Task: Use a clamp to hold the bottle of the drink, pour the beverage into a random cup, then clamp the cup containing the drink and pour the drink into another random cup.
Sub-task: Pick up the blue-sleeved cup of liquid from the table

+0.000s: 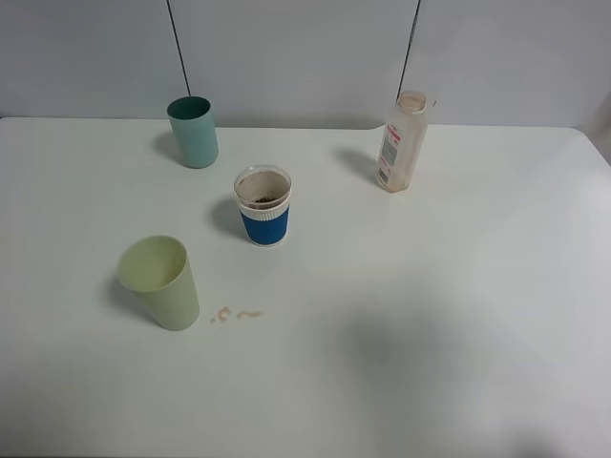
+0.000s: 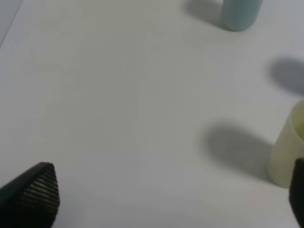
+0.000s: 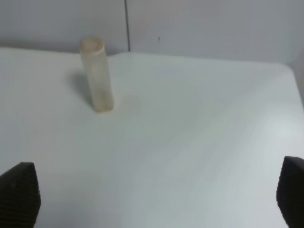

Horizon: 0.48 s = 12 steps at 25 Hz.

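A matte white table (image 1: 458,315) is seen from above. Near its middle a short white cup with a wide blue band and a clear ribbed rim (image 1: 263,221) is set upright, and dark brown liquid (image 1: 262,200) is seen low inside it. At 11 o'clock from this cup a plain teal tapered plastic cup (image 1: 194,134) is stood upright, its inside darker. At 2 o'clock, well apart, a tall slim clear plastic bottle (image 1: 401,143) with a squarish body and pale beige neck is placed upright. A white label with red print is carried on its side, but the writing is too small to be read. At 8 o'clock a larger pale yellow-green tapered cup (image 1: 160,283), smooth and opaque, is found. Small pale brown specks (image 1: 237,314) are scattered on the table near its base.

The left gripper (image 2: 166,199) is spread wide over bare table, and nothing is gripped between its black cross-hatched fingertips (image 2: 35,197). The right gripper (image 3: 156,194) is likewise spread wide and empty, well apart from the bottle.
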Each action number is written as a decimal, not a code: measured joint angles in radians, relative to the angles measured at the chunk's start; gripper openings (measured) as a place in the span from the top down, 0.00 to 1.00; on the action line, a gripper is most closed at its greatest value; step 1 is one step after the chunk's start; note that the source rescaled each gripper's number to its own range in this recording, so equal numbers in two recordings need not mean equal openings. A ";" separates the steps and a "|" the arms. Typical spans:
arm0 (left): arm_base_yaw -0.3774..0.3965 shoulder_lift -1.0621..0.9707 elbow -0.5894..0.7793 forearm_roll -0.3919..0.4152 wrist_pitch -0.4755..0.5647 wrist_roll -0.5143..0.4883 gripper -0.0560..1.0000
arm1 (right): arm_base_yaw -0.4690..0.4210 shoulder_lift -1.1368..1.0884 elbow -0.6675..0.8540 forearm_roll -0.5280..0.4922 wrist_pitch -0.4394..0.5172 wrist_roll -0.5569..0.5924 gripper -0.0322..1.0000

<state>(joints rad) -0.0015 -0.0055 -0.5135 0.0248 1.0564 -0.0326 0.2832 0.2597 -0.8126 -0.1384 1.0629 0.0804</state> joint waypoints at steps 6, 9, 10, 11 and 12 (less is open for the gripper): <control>0.000 0.000 0.000 0.000 0.000 0.000 0.07 | 0.000 -0.163 0.174 0.069 0.033 0.004 0.00; 0.000 0.000 0.000 0.000 0.000 0.000 0.07 | 0.000 -0.235 0.225 0.072 0.036 0.009 0.00; 0.000 0.000 0.000 0.000 0.000 0.000 0.07 | 0.000 -0.253 0.234 0.072 0.039 0.010 0.00; 0.000 0.000 0.000 0.000 0.000 0.000 0.07 | 0.000 -0.262 0.242 0.072 0.040 0.011 0.00; 0.000 0.000 0.000 0.000 0.000 0.000 0.07 | 0.000 -0.262 0.248 0.072 0.045 0.011 0.00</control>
<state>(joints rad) -0.0015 -0.0055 -0.5135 0.0248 1.0564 -0.0326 0.2832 -0.0020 -0.5644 -0.0665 1.1079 0.0912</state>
